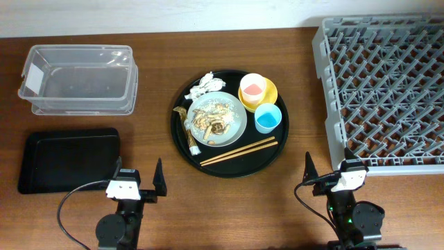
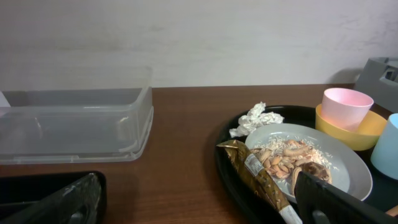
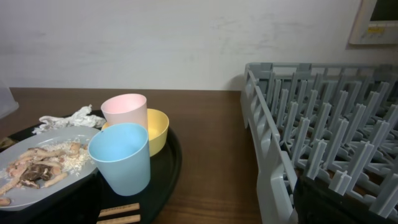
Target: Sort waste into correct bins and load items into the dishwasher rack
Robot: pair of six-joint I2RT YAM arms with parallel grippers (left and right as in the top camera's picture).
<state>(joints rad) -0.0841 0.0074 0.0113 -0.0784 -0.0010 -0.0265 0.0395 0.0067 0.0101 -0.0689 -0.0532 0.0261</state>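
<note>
On the grey-green plate (image 1: 237, 117) lie beige food scraps (image 1: 211, 119). A white napkin (image 1: 207, 85) and a gold-brown wrapper (image 1: 186, 126) lie beside it. The pink cup (image 1: 253, 86) stands in the yellow bowl (image 1: 271, 94), the blue cup (image 1: 268, 117) is in front, and the chopsticks (image 1: 238, 151) lie nearer me. The clear tub (image 1: 80, 104) and flat black tray (image 1: 69, 160) are at the left, the grey rack (image 1: 331, 104) at the right. My left gripper (image 1: 137, 180) (image 2: 199, 208) and right gripper (image 1: 327, 172) (image 3: 205, 211) are open and empty near the front edge.
All the dishes and waste sit on a large round black tray (image 1: 182, 149) in the middle of the brown wooden table. A pale wall stands behind the table. The rack's near corner is close to my right gripper.
</note>
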